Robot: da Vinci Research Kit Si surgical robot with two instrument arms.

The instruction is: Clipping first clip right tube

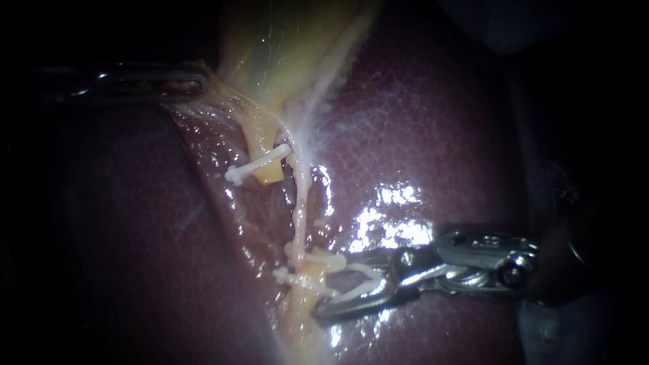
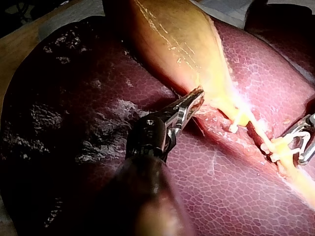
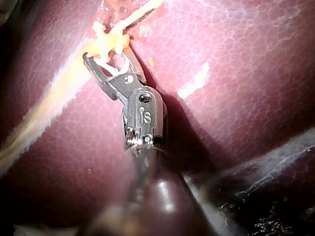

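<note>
Two tubes come down from the gallbladder (image 1: pixel 284 40) and lie on the liver (image 1: pixel 439 135). The right tube (image 1: pixel 299 203) is the thin, pale one. It looks soft, wet and slippery, and I think it would tear if pulled hard. It must be very light, so any push will bend it. The best place to take hold looks like the thin, pale stretch itself, with the clip going straight across it.

The right instrument (image 1: pixel 334 287) is near that spot. Its jaws stand wide, but both press on a white clip (image 1: pixel 364 270) held between them. The clip's open arms seem to reach around the tube. The clip looks like small, stiff plastic, and it does not look snapped closed yet.

The left instrument (image 1: pixel 196 81) has its jaws clamped on the edge of the gallbladder, well apart from the right one. I think that pulls the tubes tight.

One other clip (image 1: pixel 260 164) is closed across the left tube (image 1: pixel 267 177), higher up, and more are closed across its lower stump.

No bowl or tray shows. The gallbladder is the only bag here, and what is inside it cannot be seen.
</note>
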